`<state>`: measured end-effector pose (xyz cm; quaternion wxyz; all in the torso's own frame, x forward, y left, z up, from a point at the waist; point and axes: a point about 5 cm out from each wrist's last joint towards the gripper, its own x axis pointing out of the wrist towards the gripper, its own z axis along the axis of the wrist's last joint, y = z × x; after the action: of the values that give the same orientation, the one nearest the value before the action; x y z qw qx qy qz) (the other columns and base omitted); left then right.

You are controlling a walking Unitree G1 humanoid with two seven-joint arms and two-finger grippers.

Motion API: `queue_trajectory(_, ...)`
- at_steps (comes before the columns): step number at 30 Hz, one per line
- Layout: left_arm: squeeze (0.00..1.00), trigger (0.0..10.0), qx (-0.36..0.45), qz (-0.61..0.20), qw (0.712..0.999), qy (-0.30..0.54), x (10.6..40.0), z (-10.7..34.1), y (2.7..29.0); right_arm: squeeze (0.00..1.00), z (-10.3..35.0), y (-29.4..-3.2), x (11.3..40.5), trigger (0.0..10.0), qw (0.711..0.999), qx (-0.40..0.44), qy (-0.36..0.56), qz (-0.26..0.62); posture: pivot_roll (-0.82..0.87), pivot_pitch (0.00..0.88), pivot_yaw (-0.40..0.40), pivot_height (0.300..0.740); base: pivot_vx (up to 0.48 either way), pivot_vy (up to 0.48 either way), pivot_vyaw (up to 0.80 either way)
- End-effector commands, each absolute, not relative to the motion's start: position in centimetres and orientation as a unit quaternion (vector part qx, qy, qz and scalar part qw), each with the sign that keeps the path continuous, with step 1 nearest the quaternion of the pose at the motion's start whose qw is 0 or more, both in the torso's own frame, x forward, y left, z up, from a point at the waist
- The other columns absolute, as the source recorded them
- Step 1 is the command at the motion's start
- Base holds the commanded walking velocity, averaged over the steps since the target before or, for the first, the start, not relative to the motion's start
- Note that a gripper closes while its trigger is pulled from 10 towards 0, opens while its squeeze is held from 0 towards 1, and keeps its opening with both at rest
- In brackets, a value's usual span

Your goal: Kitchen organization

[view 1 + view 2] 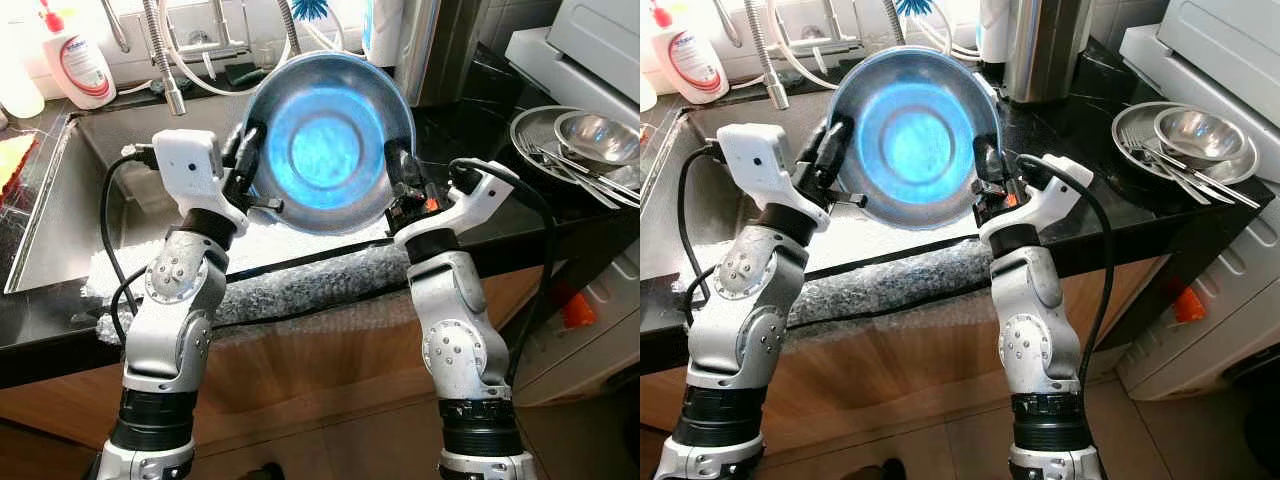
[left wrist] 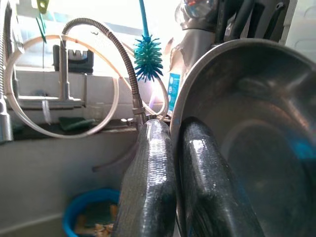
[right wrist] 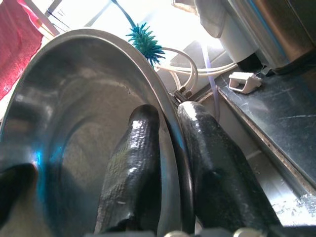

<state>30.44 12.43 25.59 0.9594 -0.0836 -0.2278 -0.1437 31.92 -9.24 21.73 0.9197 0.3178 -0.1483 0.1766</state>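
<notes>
above the sink (image 1: 60,215), held up on edge between both arms: one steel bowl (image 1: 330,142), hollow side turned toward the head camera, bluish sheen at its centre.

left gripper (image 1: 246,160): pinched closed on the bowl's left rim, one finger inside the hollow, one behind the wall.
right gripper (image 1: 400,172): pinched closed on the opposite rim in the same fashion.

bubble wrap (image 1: 280,280): lies over the front edge of the black counter (image 1: 40,320), below the bowl.
steel plate (image 1: 545,150): on the counter to the right, carrying a smaller steel bowl (image 1: 598,136) and loose cutlery (image 1: 575,172); well apart from the held bowl.
soap bottle (image 1: 78,60) and faucet (image 1: 165,55): behind the sink.

step in hand, as judged: two-handed carry of the bowl, lifted clear of the sink and not yet set down. next move calls for the right gripper to let go and the left to hold the bowl alone, likely moving it left above the sink, near the faucet; destination cannot be told for certain.

views compared: head views give the bowl's place against counter and sink. left wrist view adds a teal bottle brush (image 2: 148,57) and a blue tub (image 2: 94,215) down in the sink. right wrist view shows the rim seated between that gripper's fingers (image 3: 133,168).
</notes>
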Motion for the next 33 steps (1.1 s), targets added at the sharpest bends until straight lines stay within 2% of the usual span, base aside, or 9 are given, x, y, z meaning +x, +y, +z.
queue_trajectory(1,0.00,0.0,-0.092,-0.123,0.962,-0.225,30.6,25.7,13.2,1.00,22.5,-8.7,31.7,10.0,0.915,0.318,-0.162,0.189,-0.05,0.118,0.052,0.740,0.000,0.000,0.00)
queue_trajectory(13,0.00,0.0,-0.248,-0.017,0.930,-0.271,31.0,28.3,17.1,1.00,22.6,-8.4,31.6,10.0,0.913,0.316,-0.162,0.201,-0.05,0.117,0.051,0.740,0.000,0.000,0.00)
queue_trajectory(16,0.00,0.0,-0.241,0.030,0.928,-0.283,31.0,28.8,18.5,1.00,22.5,-8.4,31.6,10.0,0.913,0.316,-0.162,0.199,-0.05,0.116,0.050,0.740,0.000,0.000,0.00)
queue_trajectory(19,0.00,0.0,-0.174,0.064,0.939,-0.291,31.0,28.9,19.3,1.00,22.5,-8.8,31.6,10.0,0.923,0.294,-0.167,0.184,-0.05,0.115,0.050,0.740,0.000,0.000,0.00)
queue_trajectory(20,0.00,3.1,-0.122,0.065,0.949,-0.284,31.2,28.6,19.3,0.00,22.6,-9.1,31.5,10.0,0.933,0.262,-0.176,0.172,-0.05,0.117,0.051,0.740,0.000,0.000,0.00)
queue_trajectory(22,0.00,3.1,-0.106,0.064,0.952,-0.281,31.2,28.4,19.2,0.00,22.6,-9.2,31.5,10.0,0.936,0.252,-0.179,0.167,-0.05,0.117,0.051,0.740,0.000,0.000,0.00)
queue_trajectory(23,0.00,10.0,-0.077,0.065,0.957,-0.273,31.3,27.9,19.5,0.00,22.9,-9.7,31.5,10.0,0.952,0.184,-0.196,0.144,-0.05,0.118,0.051,0.740,0.000,0.000,0.00)
queue_trajectory(26,0.00,10.0,-0.039,0.080,0.958,-0.271,31.2,27.6,20.6,0.00,23.3,-10.6,30.8,10.0,0.961,0.114,-0.220,0.120,-0.06,0.120,0.051,0.740,0.000,0.000,0.00)
queue_trajectory(33,0.00,10.0,0.064,0.095,0.959,-0.257,30.9,26.4,22.2,0.00,22.2,-12.3,28.9,10.0,0.972,0.053,-0.209,0.098,-0.07,0.129,0.044,0.740,0.000,0.000,0.00)
